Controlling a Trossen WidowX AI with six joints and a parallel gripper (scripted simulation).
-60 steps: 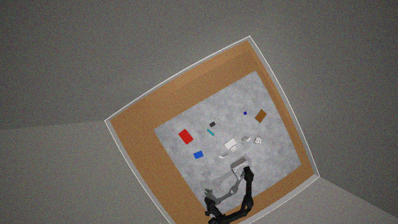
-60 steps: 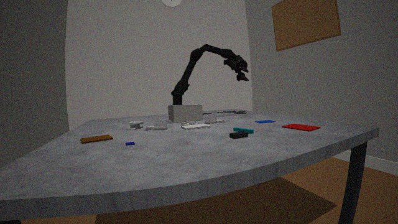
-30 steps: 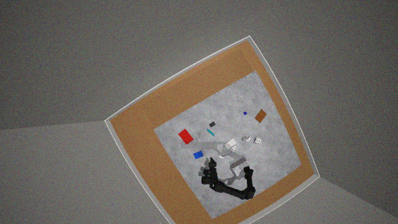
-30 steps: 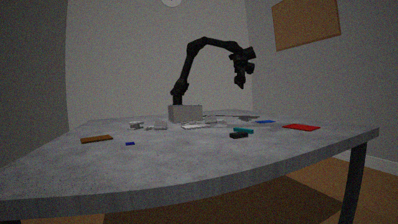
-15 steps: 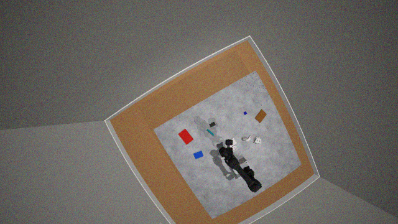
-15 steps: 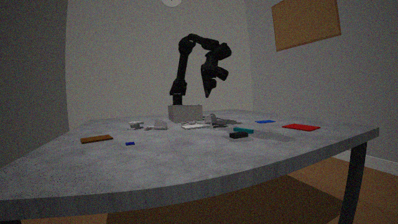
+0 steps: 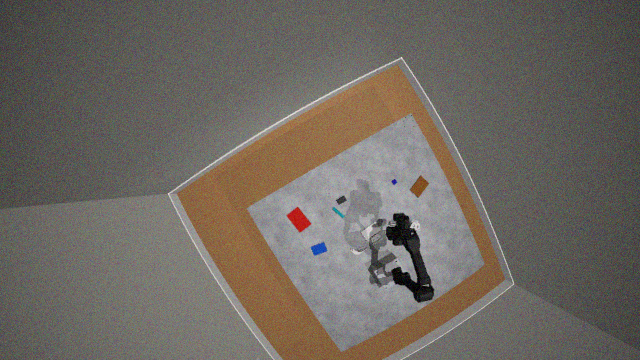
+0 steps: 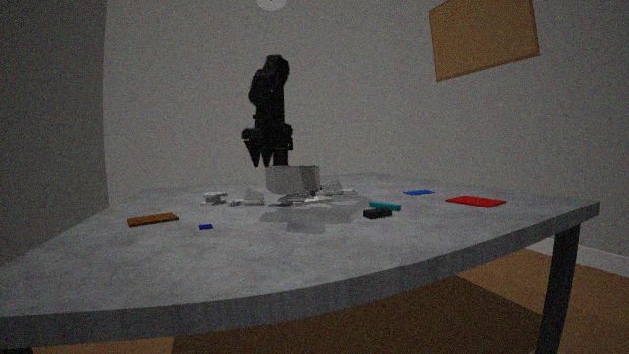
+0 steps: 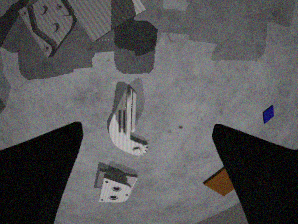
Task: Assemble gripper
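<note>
My gripper (image 8: 261, 165) (image 9: 149, 129) is open and empty, pointing down above the table. Below it, a pale curved jaw (image 9: 120, 132) (image 8: 254, 197) with gear teeth at one end lies left of centre between the fingers in the wrist view. The small pale housing plate (image 9: 116, 191) (image 8: 214, 198) (image 7: 414, 226), with two round holes, lies near that jaw, apart from it. The gripper base (image 9: 52, 24) (image 7: 369, 231) lies at the upper left of the wrist view. The other jaw (image 7: 358, 250) lies beyond the base, in shadow; its details are unclear.
A grey box (image 8: 285, 179) stands by the arm's foot. Flat pieces lie around: brown (image 7: 419, 186) (image 8: 152, 219), small blue (image 7: 394, 182) (image 9: 268, 114), black (image 7: 341, 200) (image 8: 377, 213), teal (image 8: 384, 206), red (image 7: 299, 219) and larger blue (image 7: 319, 248).
</note>
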